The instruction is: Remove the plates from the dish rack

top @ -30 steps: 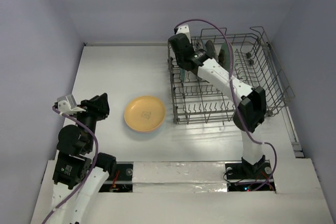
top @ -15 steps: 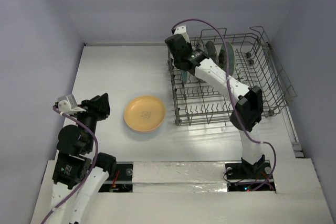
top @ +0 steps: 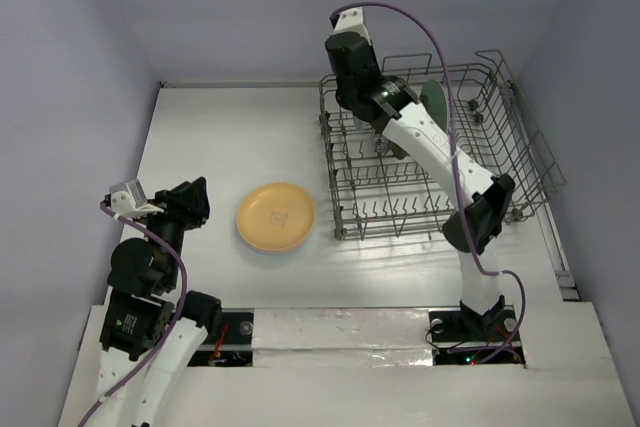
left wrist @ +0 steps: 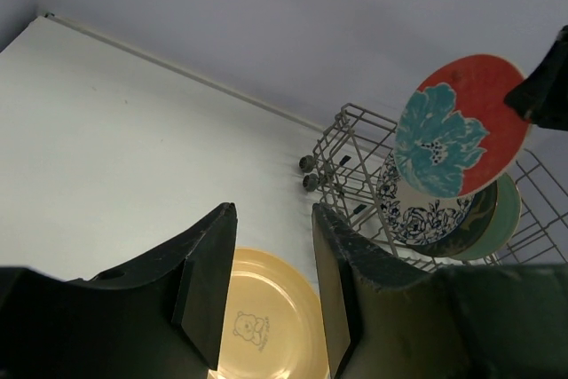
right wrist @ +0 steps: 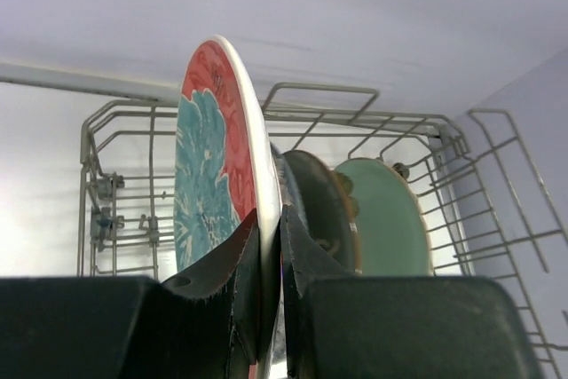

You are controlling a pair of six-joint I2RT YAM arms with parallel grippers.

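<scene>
My right gripper [right wrist: 271, 219] is shut on the rim of a red plate with a teal flower [right wrist: 209, 157] and holds it upright above the dish rack [top: 530, 147]; the plate also shows in the left wrist view [left wrist: 453, 126]. A blue-white patterned plate [left wrist: 417, 215], a dark green plate [right wrist: 319, 210] and a mint green plate [right wrist: 386, 219] stand in the rack behind it. An orange-yellow plate [top: 276, 216] lies flat on the table left of the rack. My left gripper [left wrist: 272, 215] is open and empty, at the table's near left, facing that plate.
The rack's front rows of tines [top: 385, 202] hold nothing. The white table [top: 220, 137] ends at a back wall and side walls. The right arm [top: 430, 147] stretches over the rack.
My right gripper has risen with the red plate, lifting it up out of the rack's tines. The left arm has not moved.
</scene>
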